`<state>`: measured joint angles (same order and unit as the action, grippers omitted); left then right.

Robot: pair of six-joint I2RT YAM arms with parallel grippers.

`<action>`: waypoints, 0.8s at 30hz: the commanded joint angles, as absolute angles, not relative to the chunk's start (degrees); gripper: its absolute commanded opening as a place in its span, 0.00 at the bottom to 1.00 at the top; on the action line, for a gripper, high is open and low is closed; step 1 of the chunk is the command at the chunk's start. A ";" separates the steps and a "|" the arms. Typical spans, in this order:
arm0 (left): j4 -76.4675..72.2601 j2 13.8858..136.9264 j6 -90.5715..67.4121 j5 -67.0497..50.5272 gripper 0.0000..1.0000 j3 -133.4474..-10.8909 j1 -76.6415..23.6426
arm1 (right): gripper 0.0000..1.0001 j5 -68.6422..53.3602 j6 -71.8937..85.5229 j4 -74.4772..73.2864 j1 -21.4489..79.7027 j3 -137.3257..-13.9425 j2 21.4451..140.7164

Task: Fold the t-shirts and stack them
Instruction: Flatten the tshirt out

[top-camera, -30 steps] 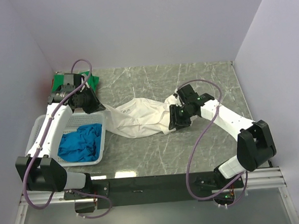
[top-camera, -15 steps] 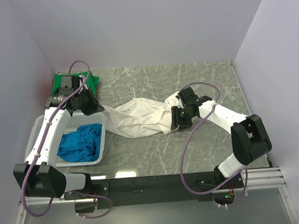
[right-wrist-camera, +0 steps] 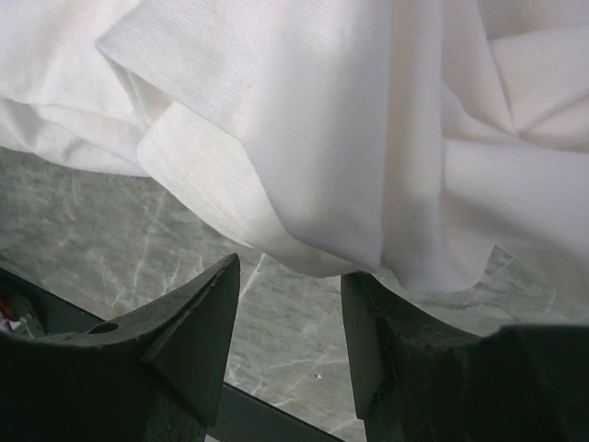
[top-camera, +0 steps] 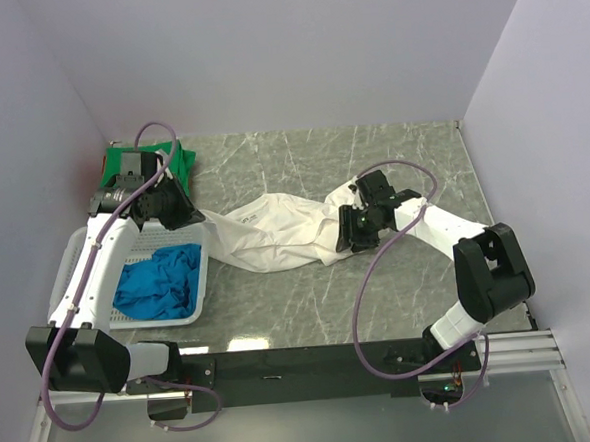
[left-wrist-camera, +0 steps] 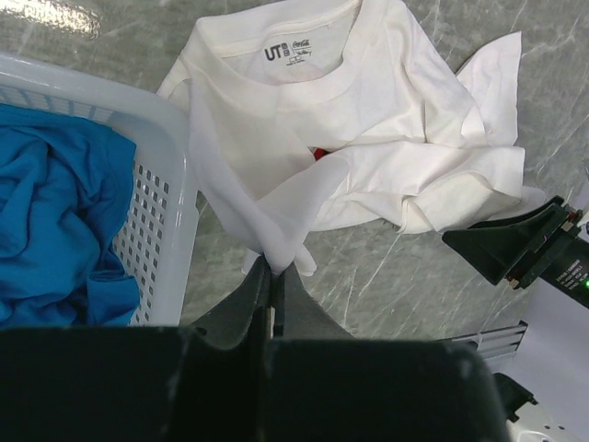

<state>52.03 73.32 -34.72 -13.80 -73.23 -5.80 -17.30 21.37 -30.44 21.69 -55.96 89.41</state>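
The white t-shirt (top-camera: 276, 232) lies crumpled across the middle of the marble table; a little of its red print shows in the left wrist view (left-wrist-camera: 317, 154). My left gripper (top-camera: 189, 215) is shut on a pinched corner of the white t-shirt (left-wrist-camera: 276, 249) beside the basket. My right gripper (top-camera: 348, 240) is open and empty, its jaws just short of the white t-shirt's right edge (right-wrist-camera: 304, 166). A blue t-shirt (top-camera: 159, 282) lies in the white basket (top-camera: 206, 276). A green t-shirt (top-camera: 183, 160) lies at the back left, with a sliver of red beside it.
The white lattice basket (left-wrist-camera: 156, 138) stands at the left, close to my left gripper. Pale walls close the table on three sides. A black rail (top-camera: 284, 362) runs along the near edge.
My right gripper has shifted slightly back along the shirt's right edge. My left arm has shifted slightly toward the front left, still holding the shirt corner.
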 commanded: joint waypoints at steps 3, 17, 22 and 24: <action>52.12 71.63 -34.54 -13.45 0.01 -72.78 -5.62 | 0.55 -19.51 21.18 -27.16 21.36 -56.51 89.56; 51.50 71.63 -34.10 -12.57 0.00 -72.68 -5.71 | 0.00 -16.26 19.61 -31.89 21.45 -59.50 88.17; 49.66 71.98 -34.45 -11.69 0.01 -75.14 -5.71 | 0.00 -9.15 16.79 -41.29 21.27 -65.54 82.36; 48.52 72.25 -34.89 -12.65 0.01 -76.81 -5.63 | 0.00 -6.08 15.65 -46.65 21.10 -67.84 79.02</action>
<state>51.79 73.32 -34.70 -12.64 -72.82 -5.80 -12.56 18.59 -38.87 21.67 -61.87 85.97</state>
